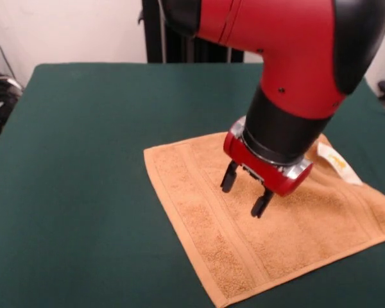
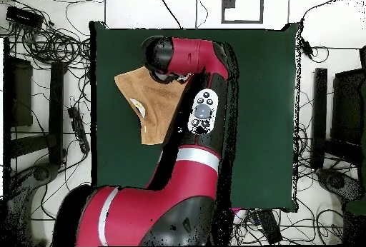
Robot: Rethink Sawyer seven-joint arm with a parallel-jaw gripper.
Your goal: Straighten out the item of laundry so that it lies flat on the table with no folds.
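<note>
The item of laundry [image 1: 244, 224], an orange-tan terry towel with woven border bands, lies spread out on the green table [image 1: 83, 160] at the right of the front view. Its white care tag [image 1: 337, 162] sticks out at the far right edge. My gripper [image 1: 244, 190] hangs just above the towel's middle, open, with nothing between its two black fingers. From overhead the towel [image 2: 146, 98] shows at the table's left, and the arm covers its right part and the gripper.
The table [image 2: 264, 116] stretches wide on the towel's other sides. Cables and dark equipment [image 2: 43, 44] lie on the floor around the table in the overhead view. A black stand [image 1: 160, 32] rises behind the table's far edge.
</note>
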